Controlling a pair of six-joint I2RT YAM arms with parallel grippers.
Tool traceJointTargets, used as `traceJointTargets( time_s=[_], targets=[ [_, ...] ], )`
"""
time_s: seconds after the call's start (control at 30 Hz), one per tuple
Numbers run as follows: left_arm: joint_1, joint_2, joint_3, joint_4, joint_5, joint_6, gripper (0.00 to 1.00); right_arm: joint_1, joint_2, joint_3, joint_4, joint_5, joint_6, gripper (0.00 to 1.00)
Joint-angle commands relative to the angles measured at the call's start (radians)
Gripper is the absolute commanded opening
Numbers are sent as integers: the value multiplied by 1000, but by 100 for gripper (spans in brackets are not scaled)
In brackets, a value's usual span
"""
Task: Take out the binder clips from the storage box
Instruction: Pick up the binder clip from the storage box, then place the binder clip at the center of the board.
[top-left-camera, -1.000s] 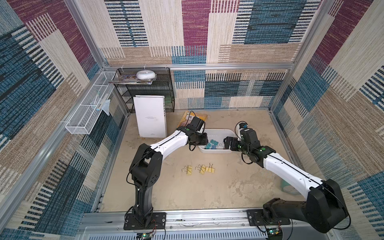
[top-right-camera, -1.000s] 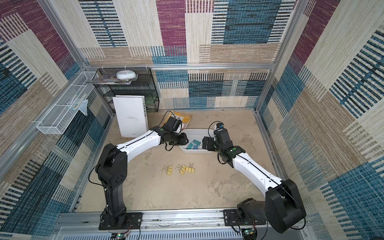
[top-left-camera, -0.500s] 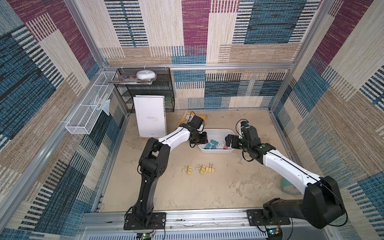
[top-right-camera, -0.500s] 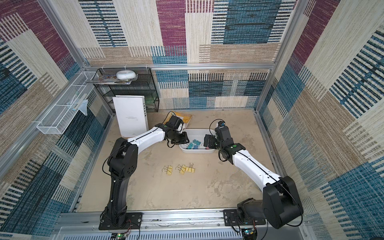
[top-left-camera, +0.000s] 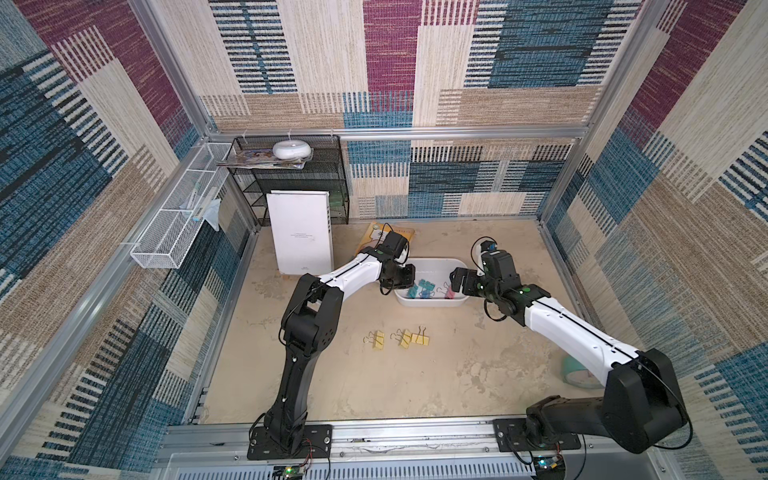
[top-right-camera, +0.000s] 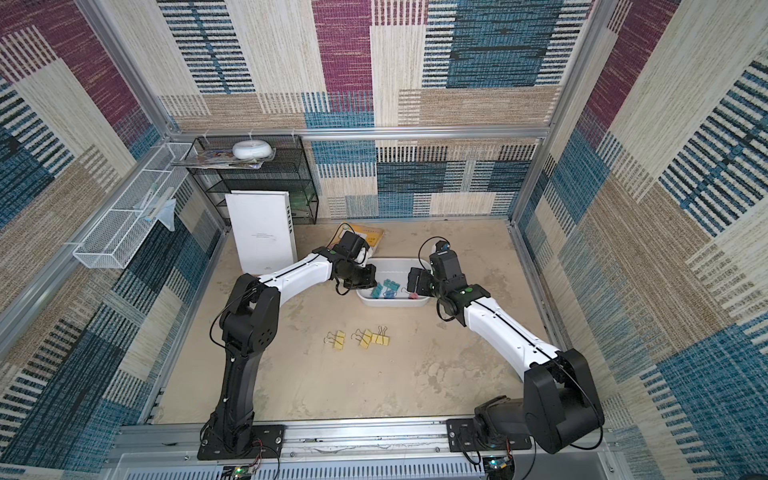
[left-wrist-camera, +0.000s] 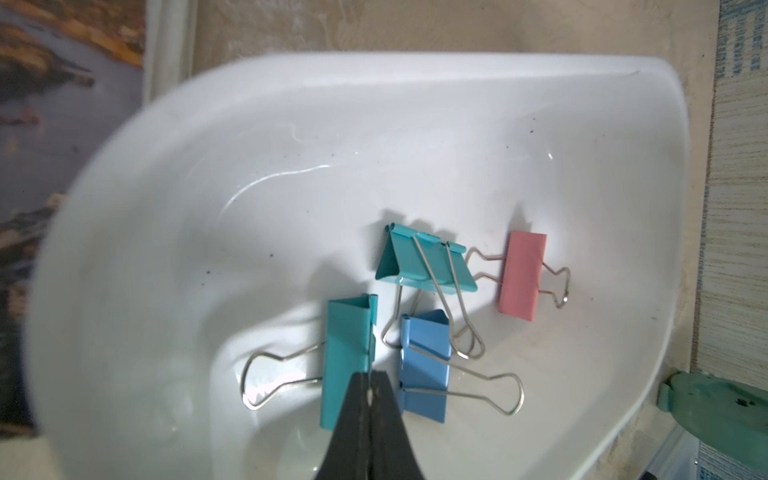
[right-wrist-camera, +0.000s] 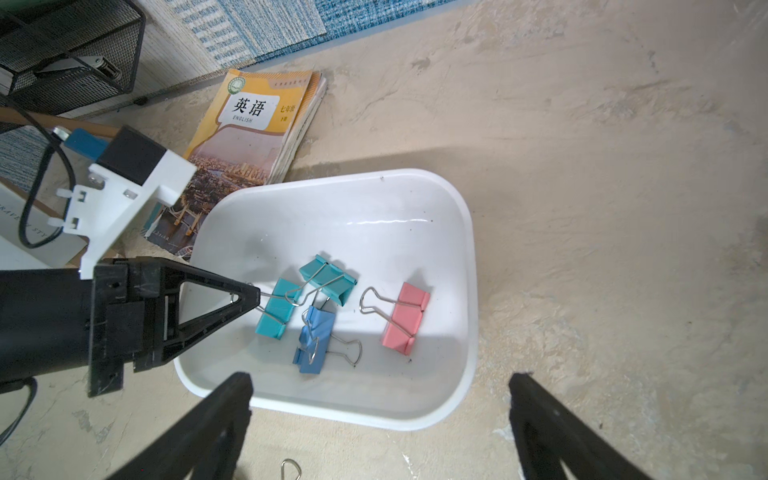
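Right wrist view, contents of cell.

1. Box (right-wrist-camera: 353, 208): white tub on the worktop (top-left-camera: 415, 395), mid-rear, between the two arms. It holds four clips.
   - Teal clip (right-wrist-camera: 274, 311): nearest the left arm, with one wire handle pinched in the left tool (right-wrist-camera: 249, 297), whose fingers are pressed together on it.
   - Second teal clip (right-wrist-camera: 328, 278): just behind the first, with its handles lying across the blue clip (right-wrist-camera: 316, 340).
   - Blue clip: just beside the pinched teal one.
   - Pink clip (right-wrist-camera: 405, 318): apart from the other three, toward the right arm.
2. Yellow clips (top-left-camera: 419, 339): three lie in a row on the bare worktop in front of the box, well clear of it.
3. Right tool (right-wrist-camera: 380, 380): spread wide and holding nothing. It hangs over the box rim on the right arm's side.
4. Book (right-wrist-camera: 249, 124): lies flat just beside the box's far corner. Its orange cover reads "英语" and "ENGLISH".
5. Shelf (top-left-camera: 299, 183): black mesh, in the rear left corner, with a round white item (top-left-camera: 291, 148) on top.
6. White panel (top-left-camera: 301, 237): leans upright against the shelf. Its print is too small to read.
7. Basket (top-left-camera: 174, 232): white wire, fixed to the left wall.
8. Tape roll (top-left-camera: 575, 372): teal, partly behind the right arm.

Changes over the last second: the left tool's fingers, then apart, are now closed. The left elbow stands higher and nearer the box. The right tool, the box and the yellow clips are where they were.
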Motion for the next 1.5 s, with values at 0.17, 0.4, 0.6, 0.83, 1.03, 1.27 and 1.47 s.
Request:
traceJointTargets(
  time_s=[0.17, 0.4, 0.6, 0.83, 1.03, 1.27, 1.47],
  targets=[
    [0, -115, -33, -50, -68, 25, 0, 0, 2, 0, 15, -21, -4, 99],
    [-2, -282, -150, -25, -79, 3, 0, 0, 10, -7, 40, -54, 1, 99],
    [-35, -413, -264, 12, -34, -29, 0, 0, 4, -22, 45, -85, 8, 99],
    [-97, -528, -455, 86, -33, -86, 0, -1, -61, -78, 36, -130, -2, 99],
    [-109, -673, -655, 141, -105, -145, 0, 0, -142, -157, 48, -171, 14, 99],
    [-83, -871, -798, 70, -214, -129, 0, 3, -165, -199, 75, -214, 37, 99],
    [-17, -981, -917, 23, -271, -111, 0, 38, -150, -196, 105, -224, 55, 99]
  ],
)
